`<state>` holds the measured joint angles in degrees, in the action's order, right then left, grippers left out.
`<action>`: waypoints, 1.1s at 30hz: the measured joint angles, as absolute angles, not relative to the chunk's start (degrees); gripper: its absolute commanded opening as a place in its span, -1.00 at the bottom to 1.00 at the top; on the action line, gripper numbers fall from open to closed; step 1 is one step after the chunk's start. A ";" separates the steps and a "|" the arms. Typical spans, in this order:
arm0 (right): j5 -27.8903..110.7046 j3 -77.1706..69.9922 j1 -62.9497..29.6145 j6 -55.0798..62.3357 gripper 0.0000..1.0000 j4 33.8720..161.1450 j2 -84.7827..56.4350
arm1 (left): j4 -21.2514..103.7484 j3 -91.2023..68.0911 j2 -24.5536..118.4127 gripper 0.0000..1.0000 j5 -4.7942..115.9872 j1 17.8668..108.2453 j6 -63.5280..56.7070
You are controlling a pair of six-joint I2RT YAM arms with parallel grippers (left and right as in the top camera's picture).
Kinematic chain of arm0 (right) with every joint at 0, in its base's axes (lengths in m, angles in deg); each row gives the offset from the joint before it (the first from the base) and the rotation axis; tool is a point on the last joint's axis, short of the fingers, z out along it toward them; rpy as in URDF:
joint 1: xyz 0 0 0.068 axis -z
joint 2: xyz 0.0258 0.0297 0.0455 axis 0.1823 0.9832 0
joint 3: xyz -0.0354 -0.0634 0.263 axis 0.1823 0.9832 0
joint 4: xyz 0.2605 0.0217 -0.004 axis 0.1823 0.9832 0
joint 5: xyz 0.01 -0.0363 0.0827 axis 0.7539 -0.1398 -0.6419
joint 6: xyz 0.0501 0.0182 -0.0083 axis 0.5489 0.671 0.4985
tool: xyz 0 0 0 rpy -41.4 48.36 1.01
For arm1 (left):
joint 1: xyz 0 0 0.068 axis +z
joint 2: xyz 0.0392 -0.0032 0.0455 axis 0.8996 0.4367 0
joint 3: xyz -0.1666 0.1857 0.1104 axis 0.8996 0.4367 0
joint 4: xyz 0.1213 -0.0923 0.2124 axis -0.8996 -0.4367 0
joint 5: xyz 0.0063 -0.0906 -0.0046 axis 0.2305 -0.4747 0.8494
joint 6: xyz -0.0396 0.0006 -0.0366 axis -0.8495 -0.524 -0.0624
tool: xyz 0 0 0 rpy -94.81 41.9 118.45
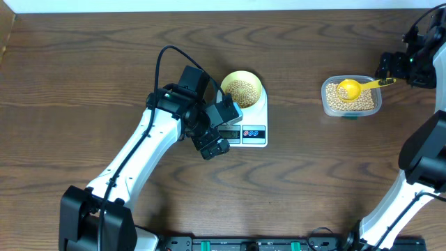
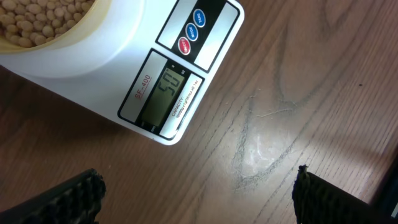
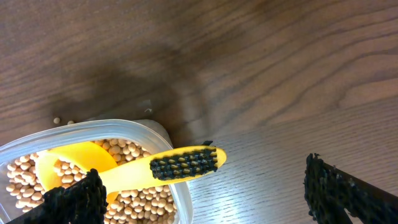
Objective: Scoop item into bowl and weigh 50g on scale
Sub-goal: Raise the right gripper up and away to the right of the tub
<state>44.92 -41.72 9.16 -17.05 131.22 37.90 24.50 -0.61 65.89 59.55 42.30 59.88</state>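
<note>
The pale-yellow bowl point(image 1: 242, 89) holds tan beans point(image 1: 242, 90) and stands on the white scale point(image 1: 252, 132). In the left wrist view the scale point(image 2: 205, 25) shows its display point(image 2: 168, 87) reading 50, with the bowl point(image 2: 93, 34) and beans point(image 2: 31, 18) at top left. My left gripper point(image 1: 217, 132) point(image 2: 196, 196) is open and empty, just in front of the scale's display. My right gripper point(image 1: 391, 72) point(image 3: 205, 193) is open, its fingers above the yellow scoop's handle point(image 3: 186, 163) without touching it.
The yellow scoop point(image 1: 348, 89) lies in a clear plastic tub point(image 1: 327, 104) of beans point(image 3: 143, 199) at the right, its handle sticking out over the rim point(image 3: 155, 132). Two stray beans point(image 3: 57, 121) lie on the wooden table beside the tub.
</note>
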 measured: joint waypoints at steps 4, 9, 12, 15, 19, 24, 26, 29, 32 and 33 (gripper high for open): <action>44.89 -41.72 9.16 -17.05 0.99 129.58 37.90 | 24.50 -0.61 65.89 0.96 59.55 42.30 59.88; 44.81 -41.72 9.16 -17.25 0.98 119.92 37.90 | 24.50 -0.61 65.89 0.96 59.55 42.30 59.88; 44.74 -41.72 9.16 -17.22 0.99 118.81 37.90 | 24.50 -0.61 65.89 0.96 59.55 42.30 59.85; 42.93 -41.72 9.16 -16.26 0.98 118.44 37.90 | 24.50 -0.61 65.89 0.96 59.55 42.30 59.88; 39.28 -41.72 9.13 -14.88 0.98 118.72 37.90 | 24.50 -0.61 65.89 0.96 59.55 42.30 59.88; 33.09 -41.72 9.20 -14.49 0.99 120.27 37.90 | 24.50 -0.61 65.89 0.96 59.55 42.30 59.88; 29.16 -41.70 9.27 -15.19 0.99 120.86 37.59 | 24.50 -0.61 65.89 0.96 59.55 42.30 59.88; 24.33 -41.59 9.57 -15.74 0.98 121.26 35.69 | 24.50 -0.61 65.87 0.96 59.55 42.30 59.88; 21.66 -41.48 10.05 -16.00 0.99 121.93 30.16 | 24.50 -0.61 65.89 0.96 59.55 42.30 59.88; 21.44 -41.48 10.21 -16.17 0.99 122.31 27.96 | 24.50 -0.61 65.89 0.96 59.55 42.30 59.85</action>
